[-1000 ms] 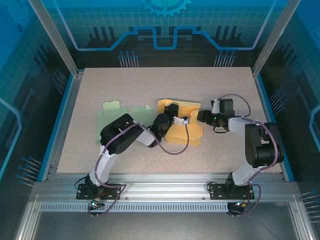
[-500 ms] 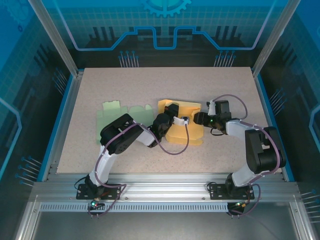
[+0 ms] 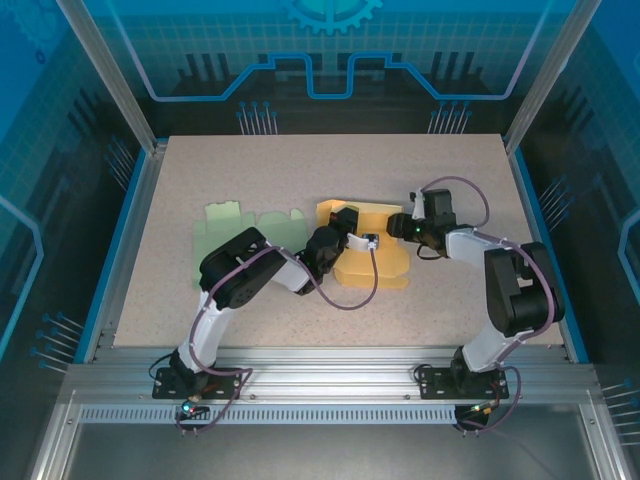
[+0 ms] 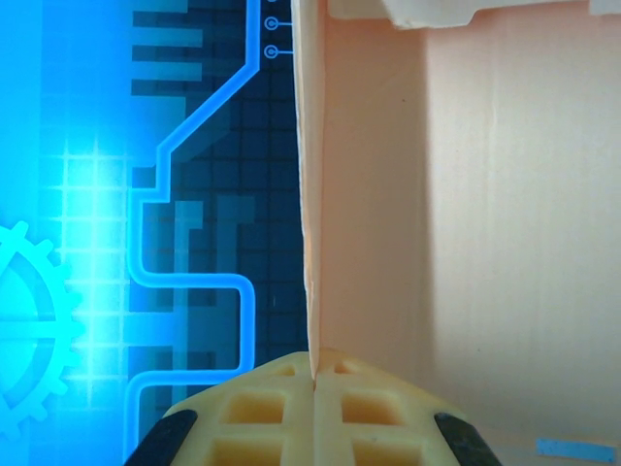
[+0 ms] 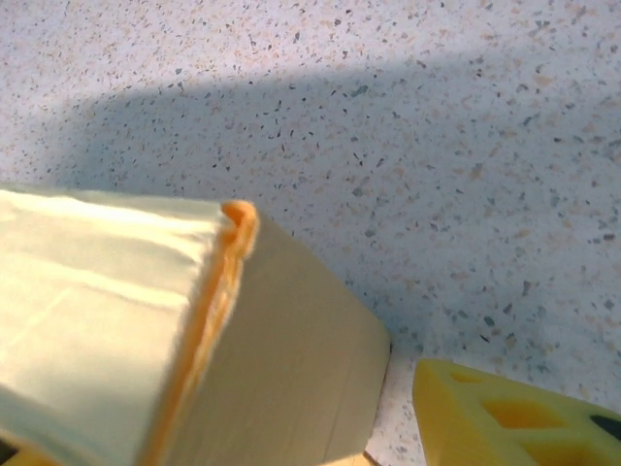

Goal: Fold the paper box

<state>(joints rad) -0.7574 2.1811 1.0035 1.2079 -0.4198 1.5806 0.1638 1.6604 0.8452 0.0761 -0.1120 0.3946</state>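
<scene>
our left gripper pinches a raised wall of the orange paper box; the right gripper is not closed. folding seems early, other walls remain.

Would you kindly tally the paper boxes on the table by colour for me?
orange box: 1
green box: 1
Total: 2
</scene>
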